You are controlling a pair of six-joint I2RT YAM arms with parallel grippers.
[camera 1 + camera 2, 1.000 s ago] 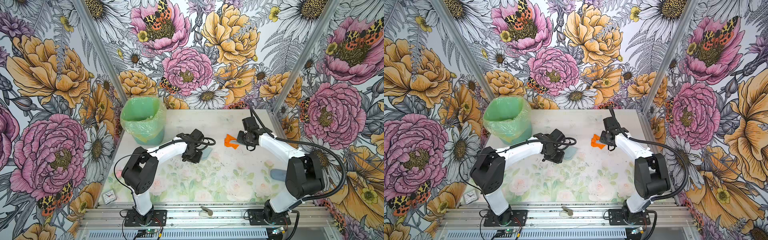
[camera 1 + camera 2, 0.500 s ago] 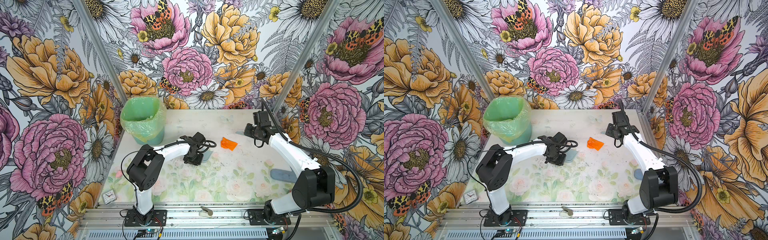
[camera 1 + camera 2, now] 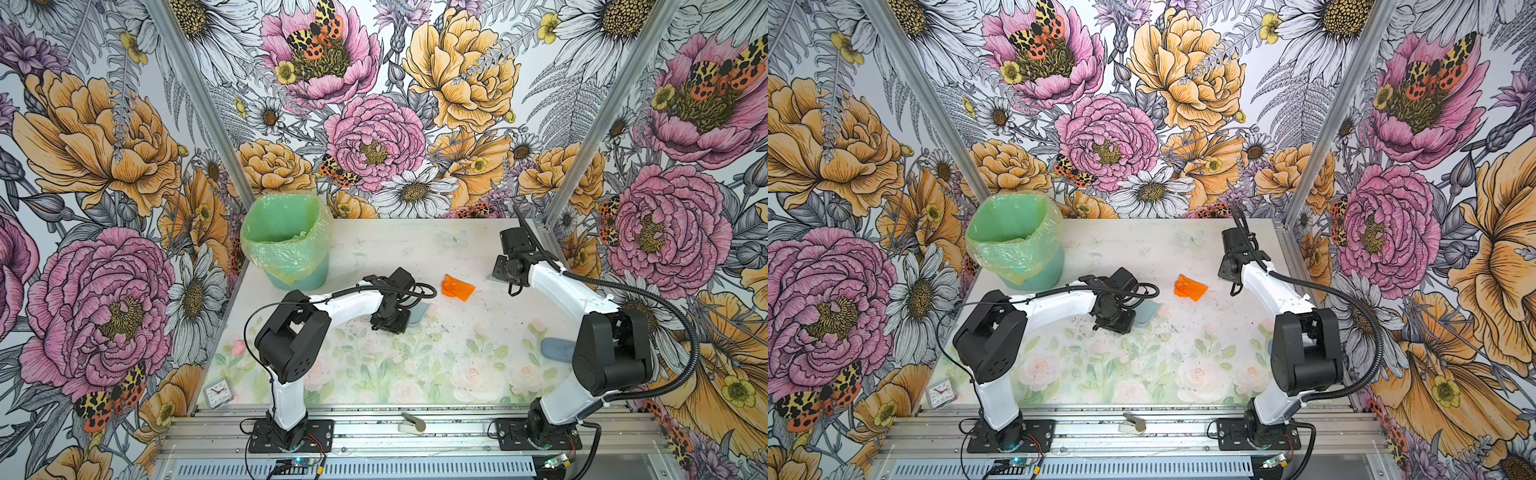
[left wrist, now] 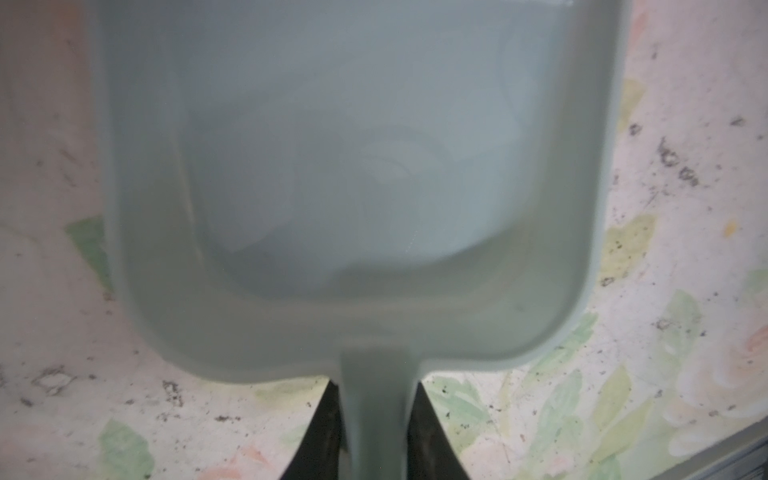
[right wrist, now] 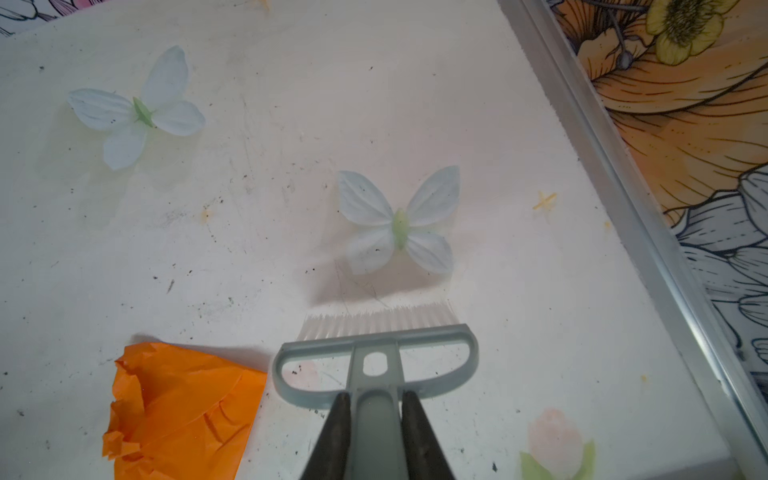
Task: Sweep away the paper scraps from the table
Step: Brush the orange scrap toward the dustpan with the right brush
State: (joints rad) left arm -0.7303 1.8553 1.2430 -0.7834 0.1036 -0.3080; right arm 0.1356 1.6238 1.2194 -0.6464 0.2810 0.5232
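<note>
One orange crumpled paper scrap [image 3: 457, 286] [image 3: 1190, 287] [image 5: 178, 411] lies mid-table [image 3: 457, 357], between the two grippers. My left gripper [image 4: 376, 386] [image 3: 390, 322] is shut on the handle of the grey-blue dustpan [image 4: 353, 166] [image 3: 419, 312], which lies flat and holds nothing, left of the scrap. My right gripper [image 5: 376, 397] [image 3: 505, 270] is shut on the handle of the small brush [image 5: 374, 345], right of the scrap and close beside it. The brush's white bristles point away from the scrap, toward a fabric butterfly [image 5: 399, 224].
A bin lined with a green bag [image 3: 286, 249] [image 3: 1013, 245] stands at the far left corner. A second butterfly [image 5: 137, 112] lies farther back. A small clock [image 3: 219, 392] sits front left, and a grey-blue piece [image 3: 557, 349] by the right arm. The aluminium edge [image 5: 623, 187] runs close on the right.
My right gripper has drawn the brush off the orange scrap, toward the right edge. The scrap now lies flat on its own. The left arm and dustpan have barely shifted.
</note>
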